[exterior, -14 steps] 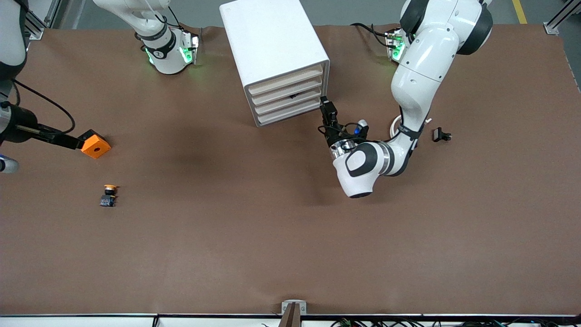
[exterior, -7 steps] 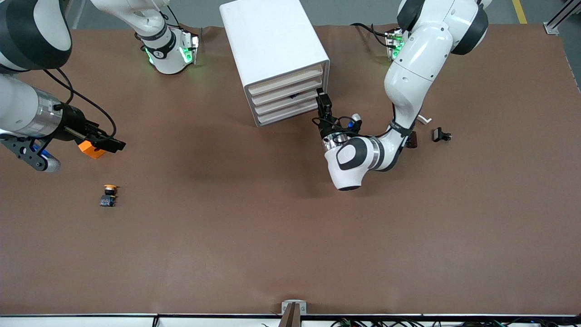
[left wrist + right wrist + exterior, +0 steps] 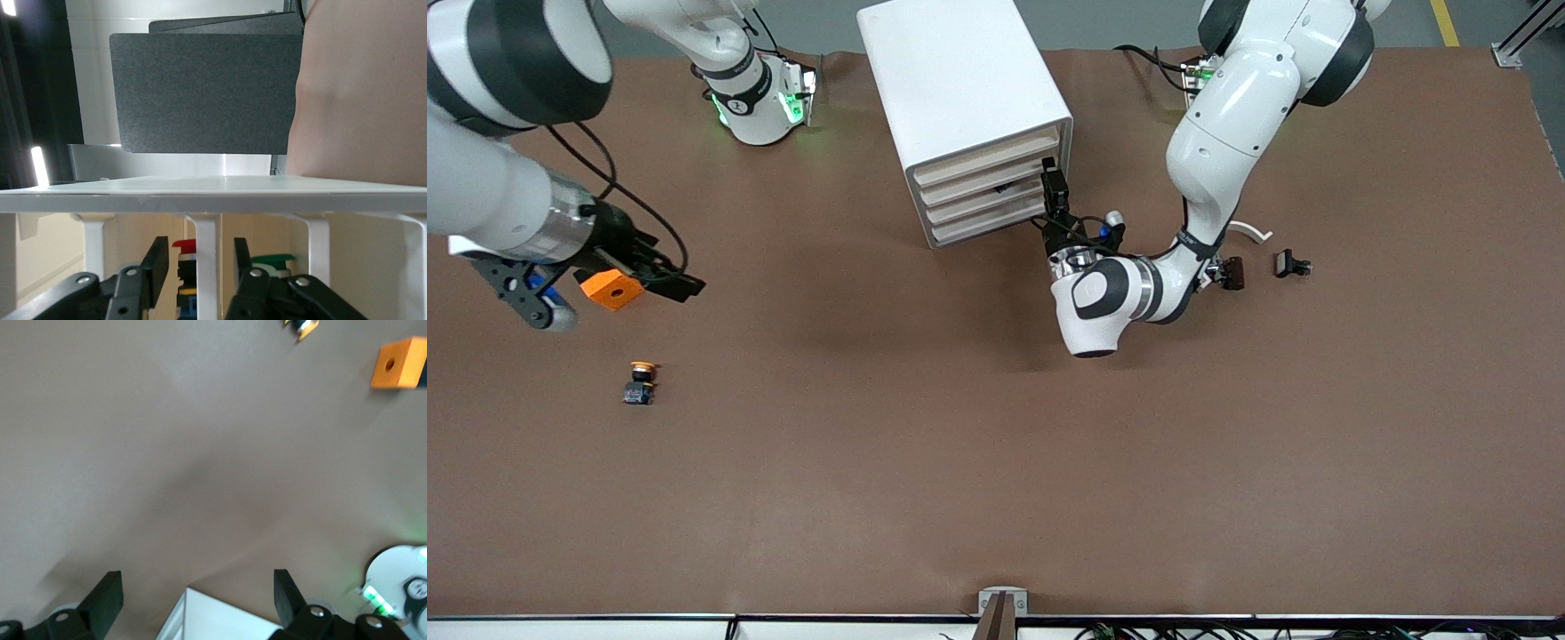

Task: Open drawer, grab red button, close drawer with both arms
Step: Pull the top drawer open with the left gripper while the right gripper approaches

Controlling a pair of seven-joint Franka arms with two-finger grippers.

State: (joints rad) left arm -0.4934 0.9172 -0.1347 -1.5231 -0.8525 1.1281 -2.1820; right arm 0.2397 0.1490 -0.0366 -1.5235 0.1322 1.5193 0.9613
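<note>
The white cabinet (image 3: pixel 960 80) stands at the table's back middle with its stacked beige drawers (image 3: pixel 987 188) all pushed in. My left gripper (image 3: pixel 1052 185) is at the drawer fronts' end toward the left arm. In the left wrist view this left gripper (image 3: pixel 199 265) is open, its fingers (image 3: pixel 157 267) either side of a white upright strip (image 3: pixel 205 267) of the drawer stack, with gaps both sides. The red-capped button (image 3: pixel 185 245) shows inside the cabinet, partly hidden by that strip. My right gripper (image 3: pixel 680 280) hangs open and empty over the table beside the orange cube (image 3: pixel 611 289); its own view shows the right gripper (image 3: pixel 197 593) wide apart.
A yellow-capped button (image 3: pixel 639 382) lies nearer the front camera than the orange cube. A green-capped part (image 3: pixel 273 261) sits inside the cabinet beside the red one. Small black parts (image 3: pixel 1291 263) and a white curved piece (image 3: pixel 1249 231) lie toward the left arm's end.
My left gripper has moved up along the drawer fronts, closer to the cabinet. The right arm has swung in over the table, its gripper passing over the orange cube toward the middle.
</note>
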